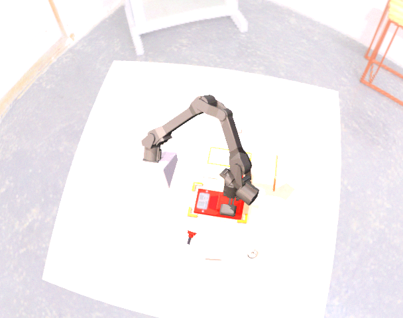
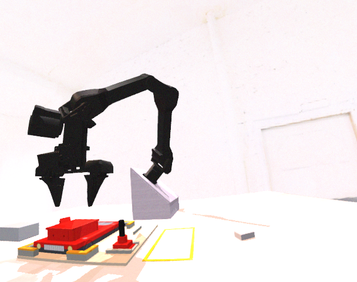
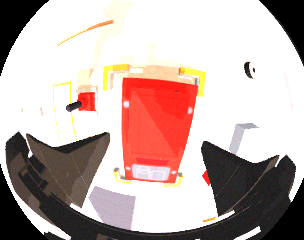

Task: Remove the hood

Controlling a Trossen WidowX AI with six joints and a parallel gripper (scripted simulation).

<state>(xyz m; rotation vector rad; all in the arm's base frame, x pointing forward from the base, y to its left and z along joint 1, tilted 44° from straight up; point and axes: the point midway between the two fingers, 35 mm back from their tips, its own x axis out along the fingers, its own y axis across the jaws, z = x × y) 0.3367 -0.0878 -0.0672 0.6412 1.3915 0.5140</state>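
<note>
Resting on the red toy car [image 1: 213, 201] [image 2: 80, 239] [image 3: 159, 125], the hood [image 2: 72, 229] is overhung by the gripper [image 1: 230, 201] [image 2: 73, 206] [image 3: 156, 142].
The fingers are spread wide, with nothing held or touched; below them the car is framed by yellow-topped corner brackets [image 1: 192, 214] [image 2: 82, 252] [image 3: 199, 82], with the yellow-outlined area [image 1: 208, 156] [image 2: 192, 242] [image 3: 54, 100] marked beside it.

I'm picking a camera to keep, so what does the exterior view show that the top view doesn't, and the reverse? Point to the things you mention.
Only exterior: the car's front grille [image 2: 53, 248] and the gap between the open gripper's [image 2: 73, 206] fingertips and the hood [image 2: 77, 225].
Only top: a white ring [image 1: 252, 254] and an orange frame [image 1: 382, 36].
Both: the red car [image 1: 202, 211] [image 2: 107, 232], the yellow outline [image 1: 209, 156] [image 2: 192, 242] and the arm [image 1: 232, 135] [image 2: 165, 127].
</note>
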